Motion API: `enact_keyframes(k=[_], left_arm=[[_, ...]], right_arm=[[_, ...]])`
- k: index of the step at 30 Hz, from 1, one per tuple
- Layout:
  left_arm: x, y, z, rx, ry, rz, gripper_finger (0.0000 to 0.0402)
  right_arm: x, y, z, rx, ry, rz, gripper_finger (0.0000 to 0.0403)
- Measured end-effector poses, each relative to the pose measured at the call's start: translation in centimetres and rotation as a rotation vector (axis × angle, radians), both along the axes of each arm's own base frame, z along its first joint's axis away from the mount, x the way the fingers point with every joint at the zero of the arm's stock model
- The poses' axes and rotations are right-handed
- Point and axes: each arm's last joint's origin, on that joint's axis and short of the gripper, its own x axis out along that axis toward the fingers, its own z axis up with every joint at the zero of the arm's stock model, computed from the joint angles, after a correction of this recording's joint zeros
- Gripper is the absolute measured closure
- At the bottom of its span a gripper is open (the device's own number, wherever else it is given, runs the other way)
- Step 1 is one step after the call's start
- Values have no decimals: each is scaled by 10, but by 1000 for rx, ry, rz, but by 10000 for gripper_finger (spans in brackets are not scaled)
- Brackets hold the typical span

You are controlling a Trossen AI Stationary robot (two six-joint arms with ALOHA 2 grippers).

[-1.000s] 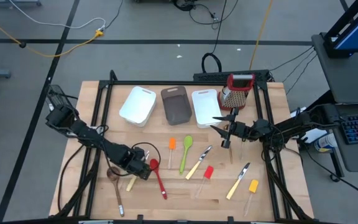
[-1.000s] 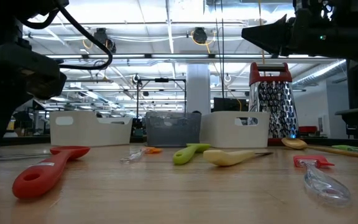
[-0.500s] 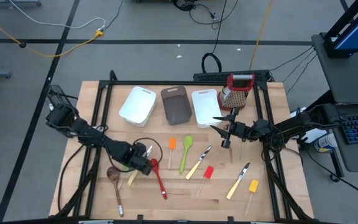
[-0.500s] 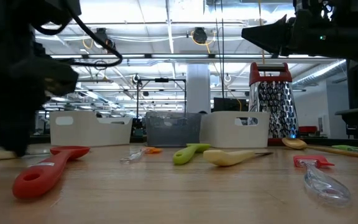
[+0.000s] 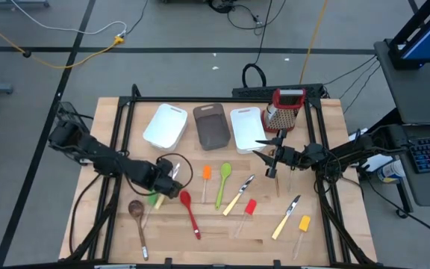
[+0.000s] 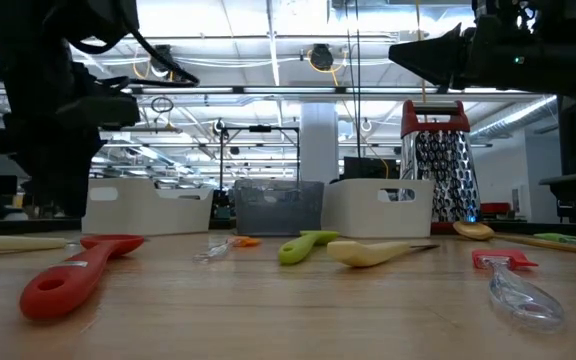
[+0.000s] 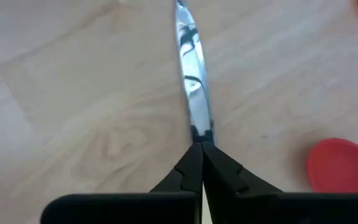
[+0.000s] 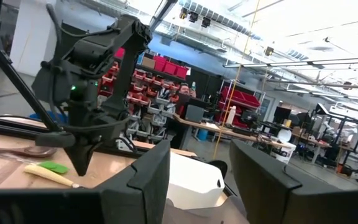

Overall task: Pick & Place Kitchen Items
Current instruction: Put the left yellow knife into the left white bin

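The left pincer (image 5: 172,185) is holding its fingers fully together on nothing, above a knife (image 7: 191,81), near where the blade meets the handle. The shiny blade is lying straight ahead of the fingertips on the wooden table (image 5: 327,149). Just beside the pincer, the red spoon (image 5: 189,211) is lying flat, with its bowl nearest the fingers. A small green-headed utensil (image 5: 155,199) is resting close under the arm, and a wooden spoon (image 5: 136,210) is lying a little beyond it. Ahead of the pincer, an orange spatula (image 5: 206,176) and a green spoon (image 5: 222,183) are lying side by side. Farther off, a cream-handled knife (image 5: 239,196) and a red spatula (image 5: 248,209) are lying, and farther still a second cream-handled knife (image 5: 286,218) and a yellow spatula (image 5: 303,224). Two white tubs (image 5: 165,125) are flanking a brown tub (image 5: 212,124) along the far edge, with a red-topped box grater (image 5: 284,109) standing beside them. Well apart from the left pincer, the right pincer (image 8: 197,149) is hovering above the table with its fingers spread and nothing between them.
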Motion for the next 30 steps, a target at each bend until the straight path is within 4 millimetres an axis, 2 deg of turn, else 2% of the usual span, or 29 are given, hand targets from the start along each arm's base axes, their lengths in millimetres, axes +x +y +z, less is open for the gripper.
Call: enact_keyframes(k=[6,12,24,30], left_arm=[[2,0,0,-87,24,-57,393],[-2,-9,0,-164,56,-102,381],[-2,-15,-2,-184,63,-97,251],[-2,-26,-14,-187,104,-75,219]], right_arm=[[0,0,0,0,0,0,243],[0,0,-1,-1,14,0,243],[0,0,-1,1,15,1,243],[1,0,-2,2,20,1,243]])
